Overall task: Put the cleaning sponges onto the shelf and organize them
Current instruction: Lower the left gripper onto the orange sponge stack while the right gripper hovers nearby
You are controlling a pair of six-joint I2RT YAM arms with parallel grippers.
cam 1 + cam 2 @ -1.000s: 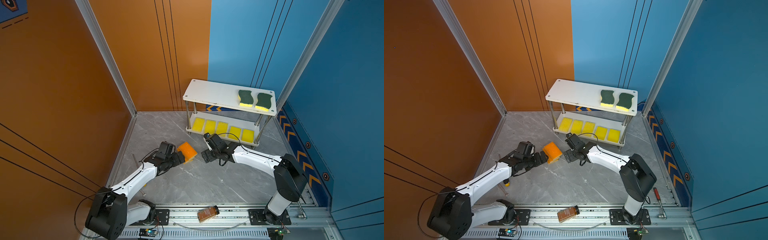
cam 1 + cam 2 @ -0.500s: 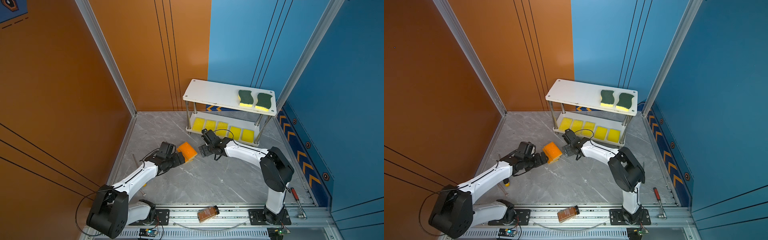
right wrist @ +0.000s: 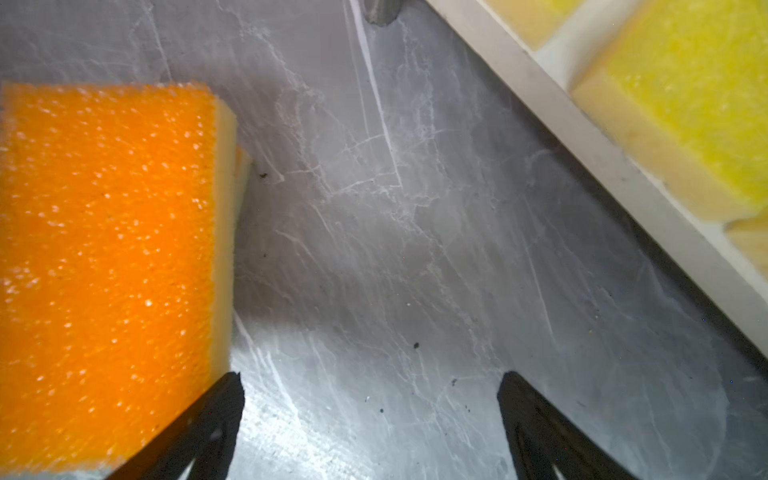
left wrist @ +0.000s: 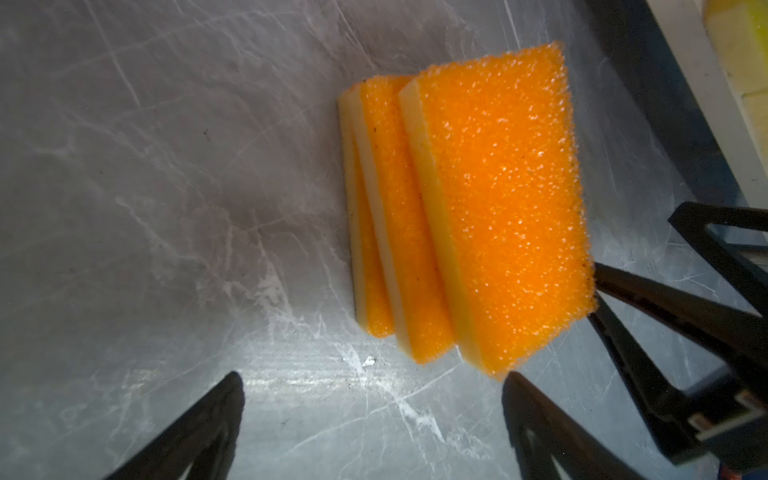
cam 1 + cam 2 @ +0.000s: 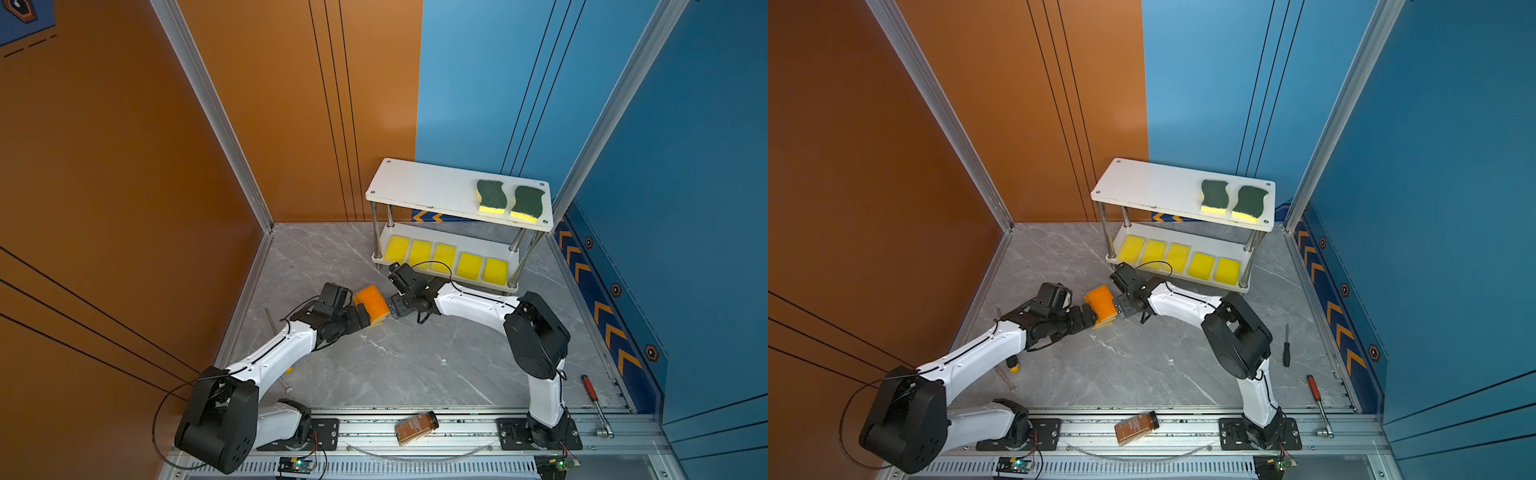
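Overlapping stack of three orange-topped, yellow-based cleaning sponges [image 4: 498, 208]

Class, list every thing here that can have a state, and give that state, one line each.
Orange sponges: three, in a staggered stack on the floor, unshelved.
Yellow sponges: five, flat in a row on the lower tier.
Green sponges: two, flat, side by side on the top tier.
Shelf: upright.
Bottle: capped, lying on its side.
Left pincer: open, empty.
Right pincer: open, empty, one finger at the stack.
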